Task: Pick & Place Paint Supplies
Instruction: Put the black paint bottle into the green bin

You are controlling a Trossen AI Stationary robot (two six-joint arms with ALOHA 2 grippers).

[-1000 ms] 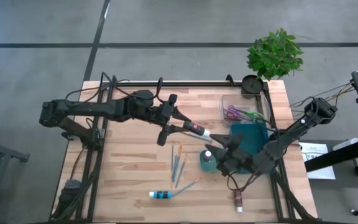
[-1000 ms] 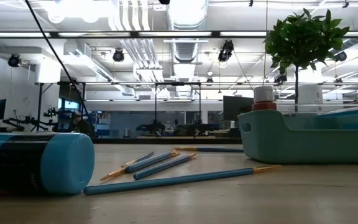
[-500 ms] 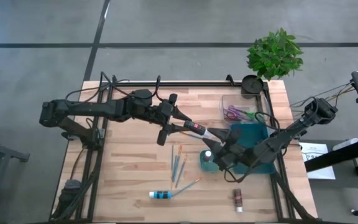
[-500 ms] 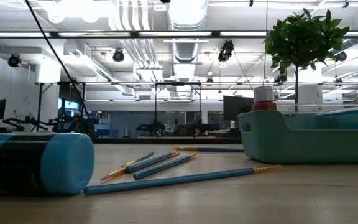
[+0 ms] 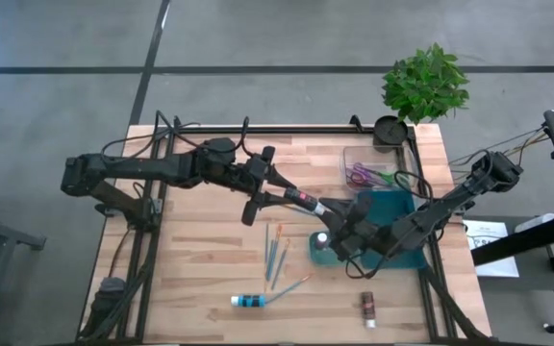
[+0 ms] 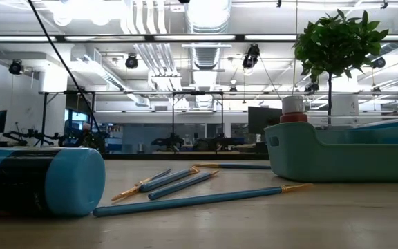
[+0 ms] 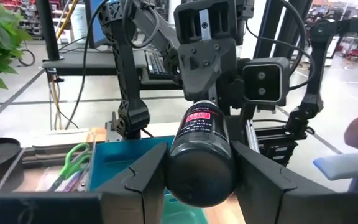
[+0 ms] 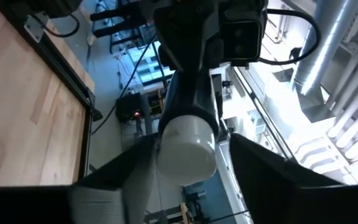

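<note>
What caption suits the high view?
Above the table, the left pincer offers a paint tube to the right pincer.

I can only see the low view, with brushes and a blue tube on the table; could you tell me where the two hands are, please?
Observer: Both are up above the table. The left hand grips a dark paint tube in the air.
Operator: And the right one?
Observer: The right hand is at that tube's white cap end, facing the left hand.
Operator: Anything else outside my view?
Observer: A brown tube lies on the table's right side, apart from the brushes.
</note>
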